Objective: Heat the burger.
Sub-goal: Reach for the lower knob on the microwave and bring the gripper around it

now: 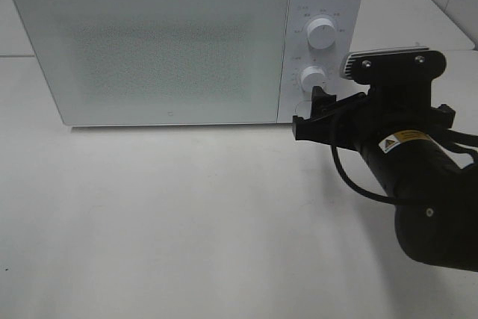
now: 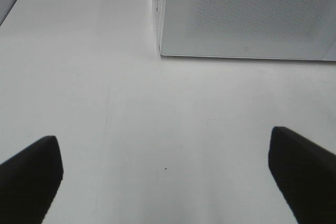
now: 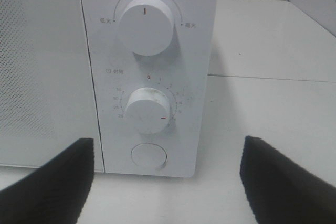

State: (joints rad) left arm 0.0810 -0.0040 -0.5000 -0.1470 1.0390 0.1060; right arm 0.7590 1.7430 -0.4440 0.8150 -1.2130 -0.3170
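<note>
In the left wrist view the left gripper hangs over the table in front of the microwave. Its jaws are spread wide and hold nothing, and beyond them we see only the microwave's front left corner and its closed door. The high camera does not show this gripper at all.

The right wrist view gives us what the high camera leaves small. The right gripper faces the microwave's control panel, jaws wide apart and gripping nothing. Between its two dark fingers we see the round button lowest on the panel, the timer knob above it with its red mark turned to the lower right, and the power knob topmost with its mark pointing straight up.

From the high camera the right arm reaches to the microwave's lower right front corner, close before the panel.

The burger appears in no view, so we cannot tell where it lies or how it stands relative to either pair of jaws
</note>
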